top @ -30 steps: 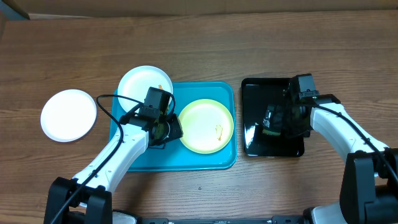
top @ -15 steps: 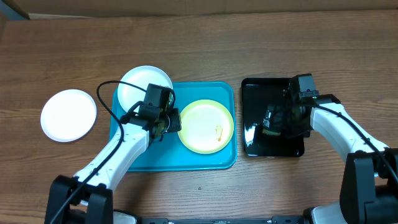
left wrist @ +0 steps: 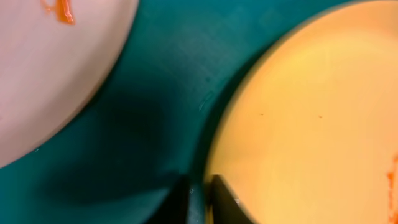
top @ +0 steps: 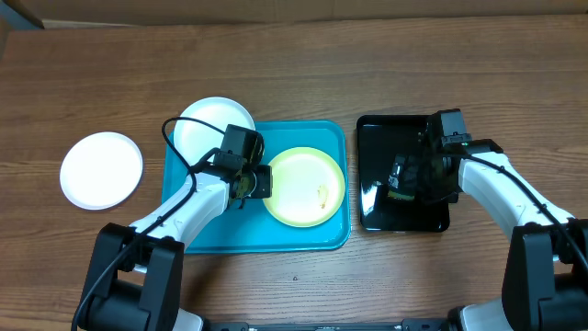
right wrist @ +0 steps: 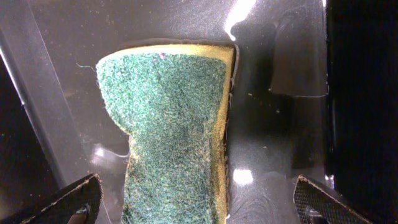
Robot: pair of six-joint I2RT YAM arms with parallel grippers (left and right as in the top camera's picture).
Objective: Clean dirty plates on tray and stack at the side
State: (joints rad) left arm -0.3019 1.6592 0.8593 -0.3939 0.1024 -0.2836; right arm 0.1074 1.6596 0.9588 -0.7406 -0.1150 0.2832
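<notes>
The turquoise tray (top: 303, 239) holds a pale yellow-green plate (top: 308, 188) with an orange smear, and a white plate (top: 207, 124) overlaps its back-left corner. My left gripper (top: 262, 182) is shut on the yellow-green plate's left rim. In the left wrist view, one finger (left wrist: 227, 202) lies over that plate (left wrist: 311, 112) and the other sits just outside its edge. The white plate (left wrist: 56, 74) there shows an orange smear. My right gripper (top: 413, 179) hangs open over the green sponge (right wrist: 168, 124), fingertips (right wrist: 74, 199) wide on either side without touching it.
A second white plate (top: 101, 170) lies on the wooden table left of the tray, with no smear showing. The glossy black tray (top: 377, 129) holding the sponge stands right of the turquoise tray. A cardboard edge runs along the back.
The left gripper has moved slightly back along the yellow-green plate's rim and closed on it. The right arm has not moved.
</notes>
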